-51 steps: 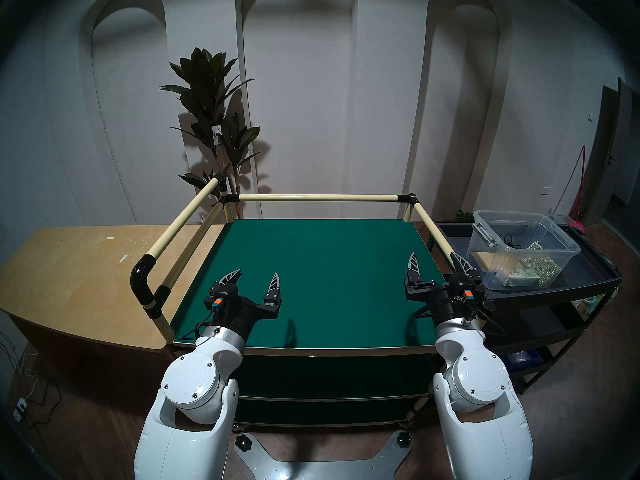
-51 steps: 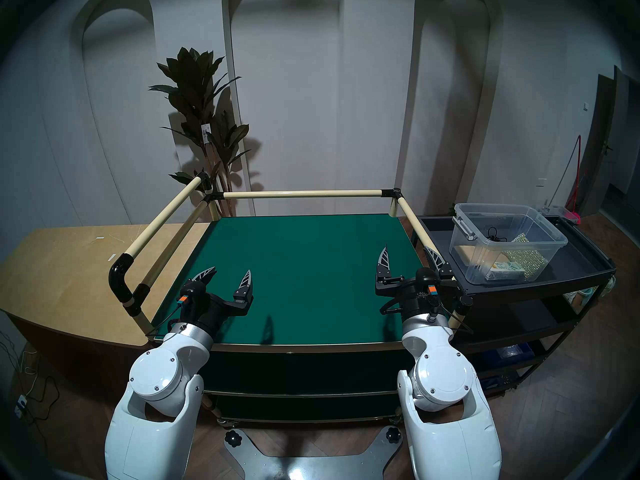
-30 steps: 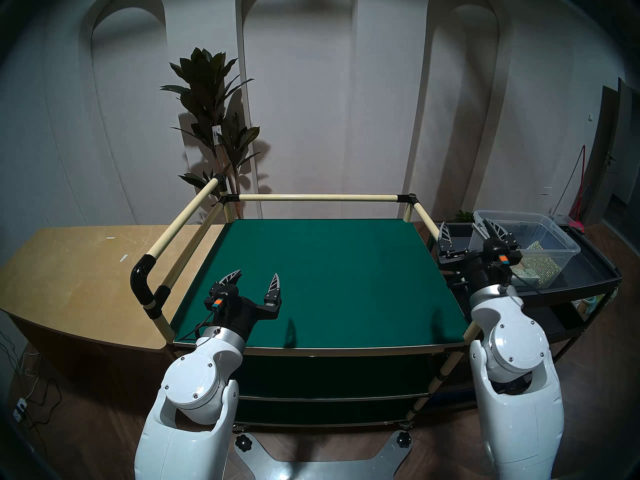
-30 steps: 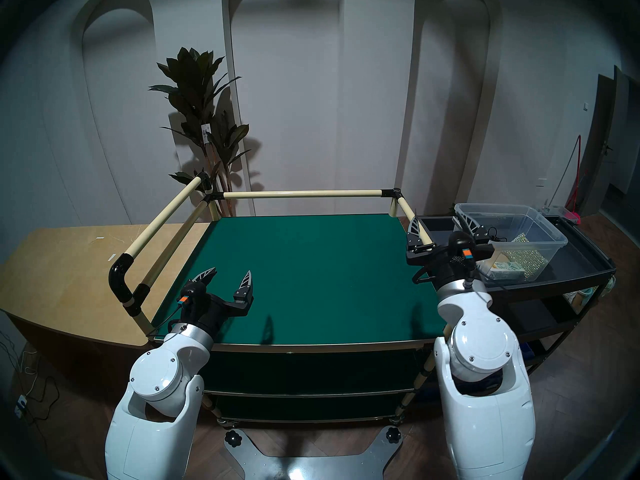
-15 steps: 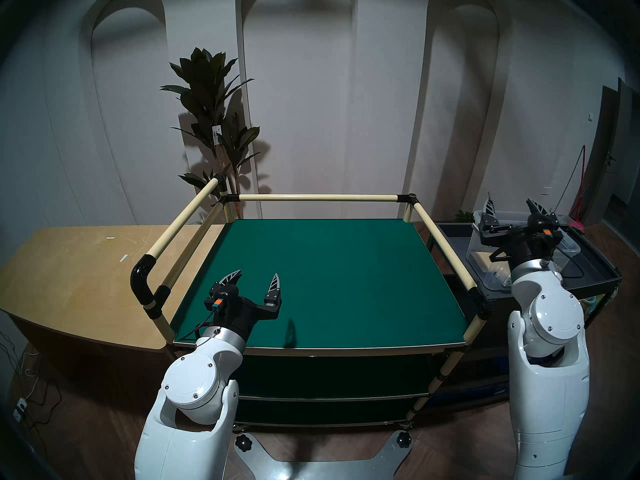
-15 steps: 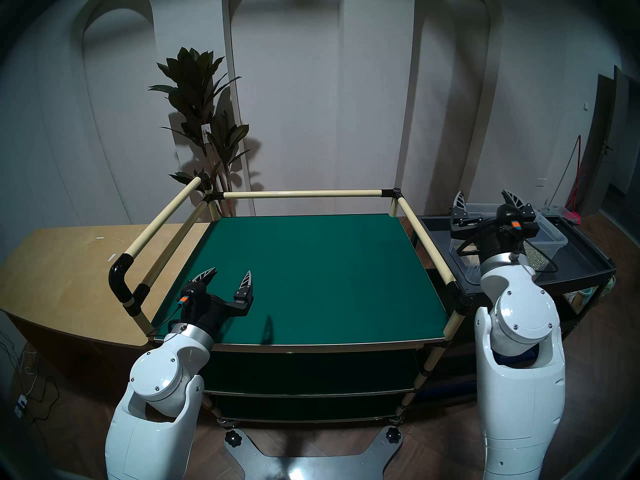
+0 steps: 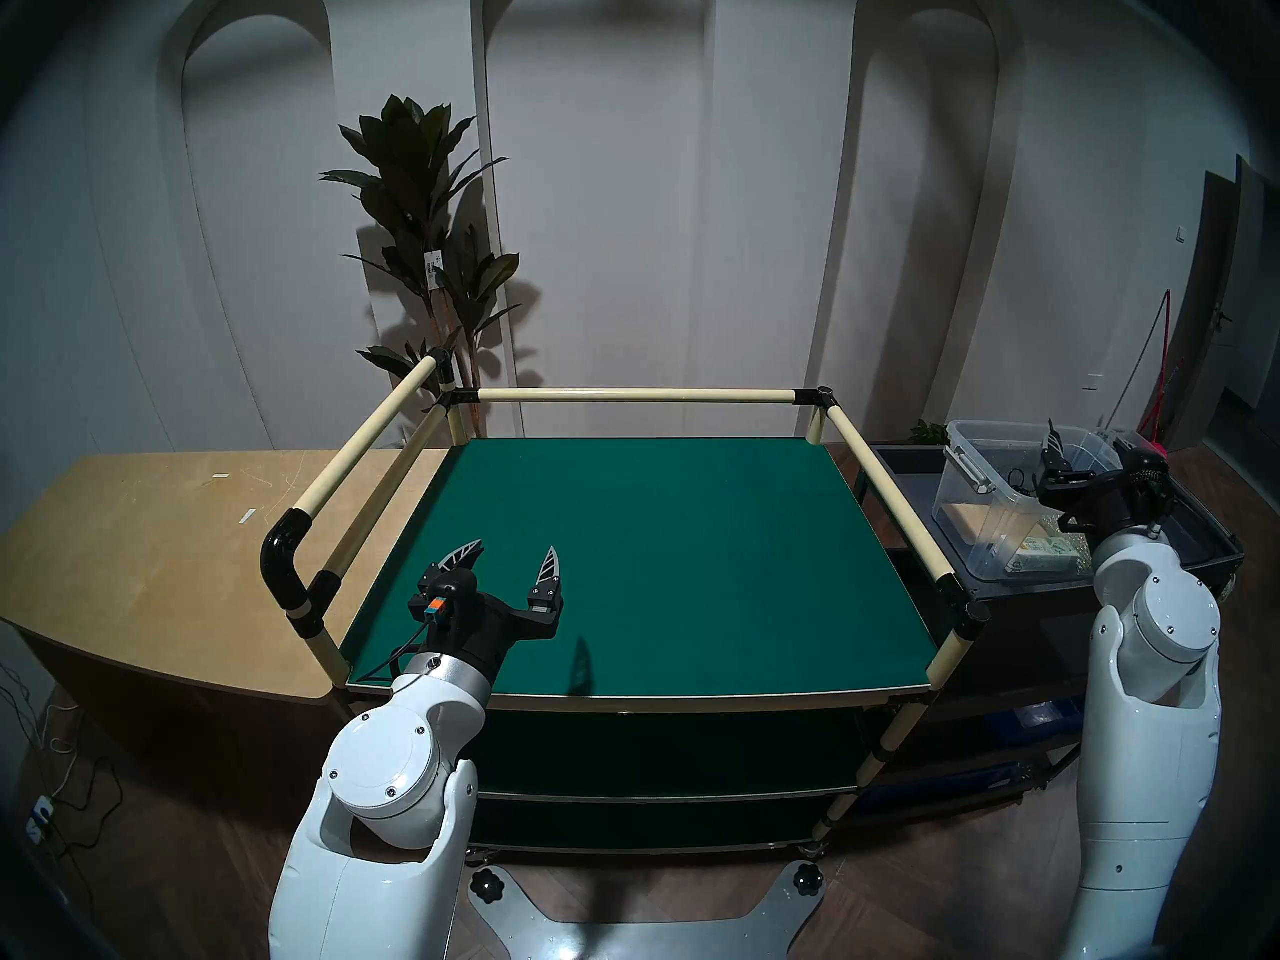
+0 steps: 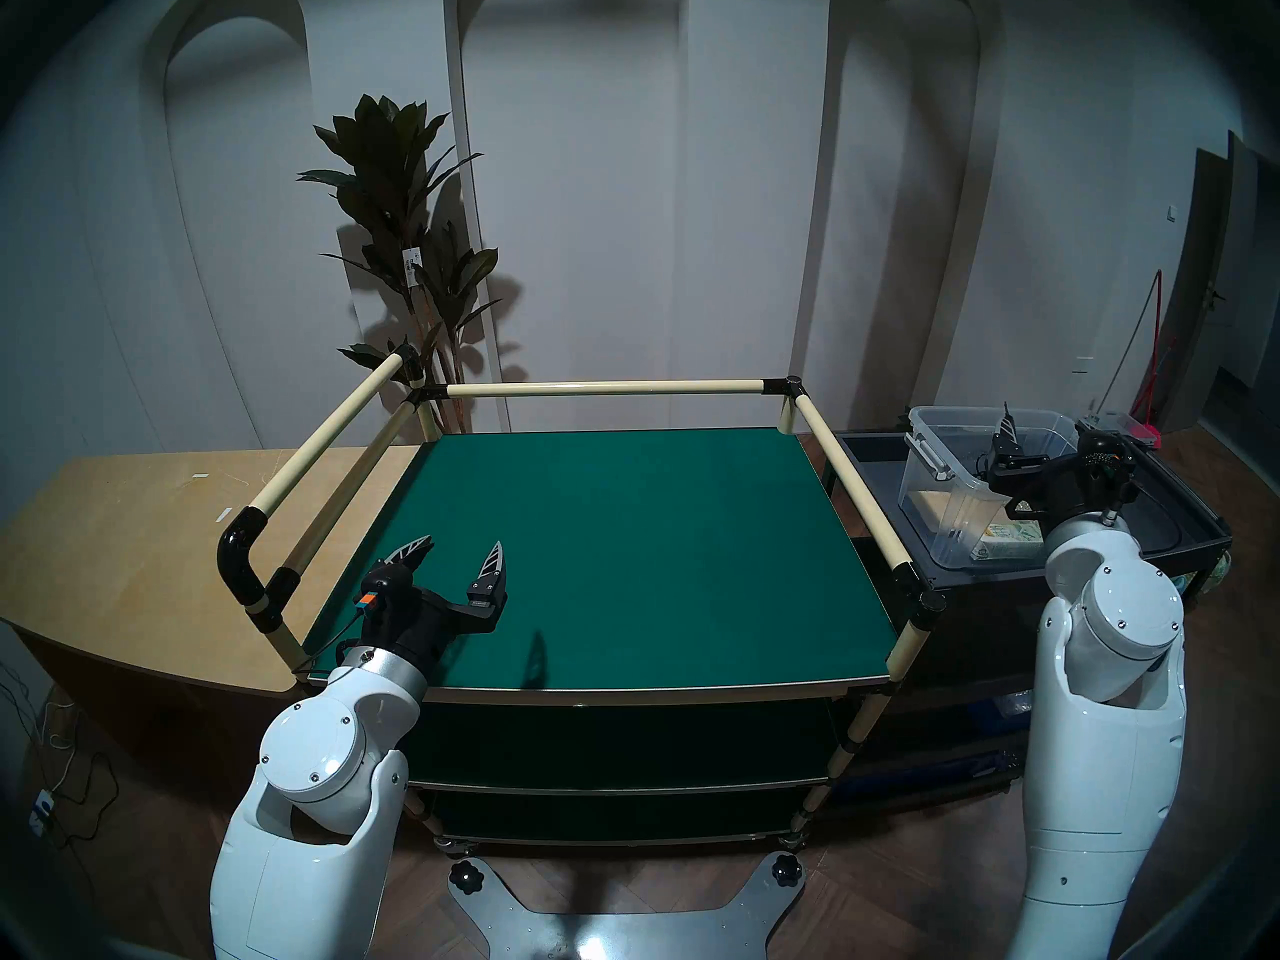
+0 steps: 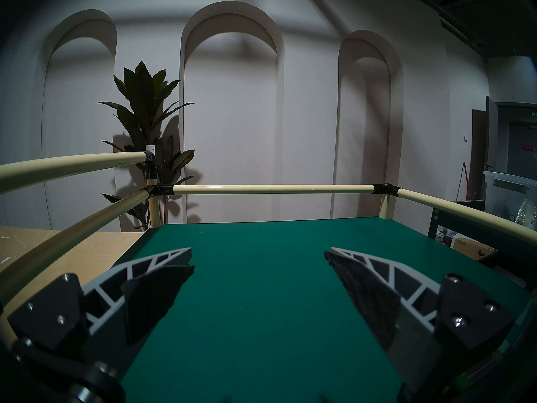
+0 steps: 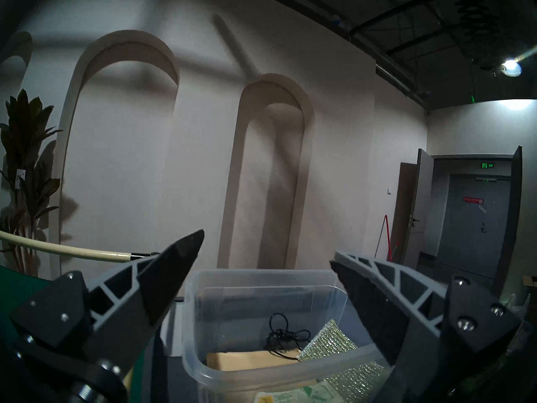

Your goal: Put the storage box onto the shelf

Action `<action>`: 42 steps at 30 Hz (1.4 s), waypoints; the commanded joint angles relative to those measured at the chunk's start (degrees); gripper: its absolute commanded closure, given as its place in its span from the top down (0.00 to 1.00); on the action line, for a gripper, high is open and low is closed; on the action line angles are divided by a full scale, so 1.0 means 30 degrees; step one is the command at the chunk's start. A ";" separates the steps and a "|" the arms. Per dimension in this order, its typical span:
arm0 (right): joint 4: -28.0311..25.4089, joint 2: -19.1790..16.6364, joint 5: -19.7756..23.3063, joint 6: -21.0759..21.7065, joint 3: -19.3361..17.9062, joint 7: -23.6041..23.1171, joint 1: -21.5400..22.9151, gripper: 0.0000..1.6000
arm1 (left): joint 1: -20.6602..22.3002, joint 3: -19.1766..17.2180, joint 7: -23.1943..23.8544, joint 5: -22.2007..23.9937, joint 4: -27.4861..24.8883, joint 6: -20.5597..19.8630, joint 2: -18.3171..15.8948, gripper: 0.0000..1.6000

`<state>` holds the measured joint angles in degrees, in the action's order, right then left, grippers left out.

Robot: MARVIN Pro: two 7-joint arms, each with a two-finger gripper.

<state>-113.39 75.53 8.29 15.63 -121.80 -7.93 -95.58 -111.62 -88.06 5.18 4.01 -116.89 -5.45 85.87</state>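
storage box (image 7: 990, 505) sits on the black cart (image 7: 1202, 546), right of the shelf (image 7: 644, 564) | right gripper (image 10: 266, 267) spread wide, empty, hanging right over box's open top | left gripper (image 7: 509, 560) also gaping, empty, above green deck

Green shelf (image 7: 658, 557) deck, cream rails; clear storage box (image 7: 983, 522) holding a glittery, perhaps gold, pad (image 10: 334, 350).
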 commanded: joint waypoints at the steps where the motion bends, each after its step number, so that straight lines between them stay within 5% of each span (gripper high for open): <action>1: 0.1269 -0.2146 0.0564 0.0249 -0.0621 -0.2262 0.2150 1.00 | 0.0122 -0.0018 0.0014 -0.0002 -0.0315 0.0086 -0.0016 1.00; 20: 0.6922 -0.5969 0.1872 0.0419 -0.0740 -0.7708 0.5914 1.00 | 0.0146 -0.0003 -0.0011 0.0014 -0.0269 0.0097 -0.0030 1.00; 42: 0.6708 -1.0188 -0.2407 -0.1819 -0.1140 -1.4528 0.7917 1.00 | 0.0187 0.0018 -0.0044 0.0031 -0.0091 0.0090 -0.0030 1.00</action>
<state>-92.52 51.03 3.79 11.72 -124.06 -46.72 -75.25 -111.57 -87.97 5.02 4.11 -116.28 -5.45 85.79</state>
